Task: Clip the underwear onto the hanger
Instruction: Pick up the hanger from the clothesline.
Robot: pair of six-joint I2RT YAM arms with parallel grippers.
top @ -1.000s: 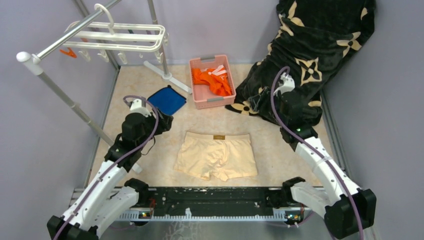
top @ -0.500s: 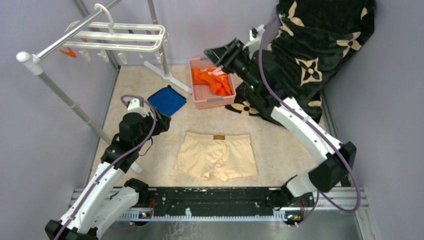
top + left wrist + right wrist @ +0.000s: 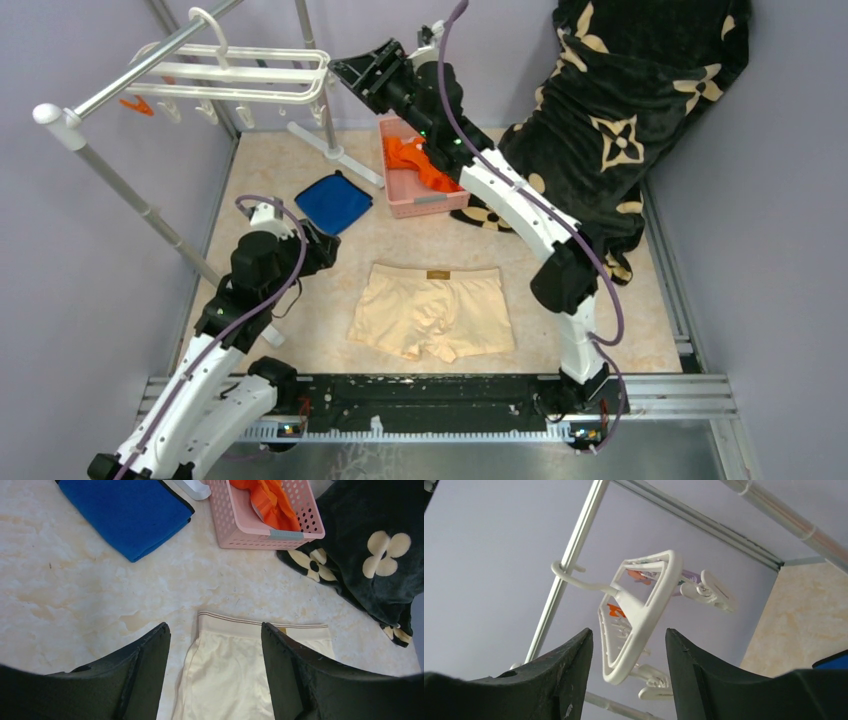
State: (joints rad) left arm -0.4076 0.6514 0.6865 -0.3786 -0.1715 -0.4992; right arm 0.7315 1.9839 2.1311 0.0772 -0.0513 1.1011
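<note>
The pale peach underwear (image 3: 433,310) lies flat on the table in the middle, waistband away from me; it also shows in the left wrist view (image 3: 240,675). The white hanger (image 3: 240,77) hangs by its hook from the grey rack pole at the back left, with small clips dangling below. My right gripper (image 3: 345,72) is open and empty, raised just right of the hanger's end; in the right wrist view the hanger (image 3: 644,607) sits ahead between the open jaws (image 3: 629,637). My left gripper (image 3: 325,240) is open and empty, above the table left of the underwear (image 3: 215,630).
A folded blue cloth (image 3: 334,200) lies at the left back. A pink basket (image 3: 425,165) holds orange clothes. A black flowered blanket (image 3: 620,110) fills the back right. The grey rack pole (image 3: 150,60) and its leg (image 3: 140,205) stand at the left.
My right arm has swung up and left from over the pink basket to the hanger's right end. My left arm has shifted only slightly.
</note>
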